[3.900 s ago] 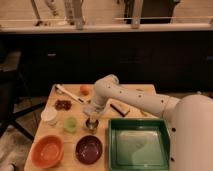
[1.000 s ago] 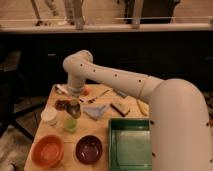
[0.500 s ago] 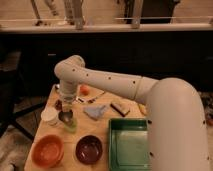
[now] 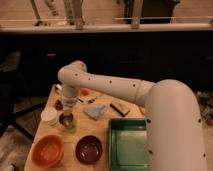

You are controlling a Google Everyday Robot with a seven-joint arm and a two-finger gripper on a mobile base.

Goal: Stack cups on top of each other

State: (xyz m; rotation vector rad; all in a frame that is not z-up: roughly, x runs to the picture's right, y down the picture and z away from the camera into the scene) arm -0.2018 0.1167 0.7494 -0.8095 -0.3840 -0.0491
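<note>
Gripper (image 4: 66,114) is hanging over the table's (image 4: 102,129) left side, pinching the steel cup (image 4: 66,119) directly above the green cup (image 4: 70,127); orange bowl (image 4: 47,151) is sitting near the front edge.

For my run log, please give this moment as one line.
tool: over cups, left side of table | steel cup: on green cup | bowls: orange, purple at front | tray: right

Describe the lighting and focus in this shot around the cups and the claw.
Camera view: dim, warm light on the table, with a dark background behind it. The whole frame is soft, so edges smear. The claw sits low over the steel cup, which blurs into the green cup. The arm shows bright highlights.
</note>
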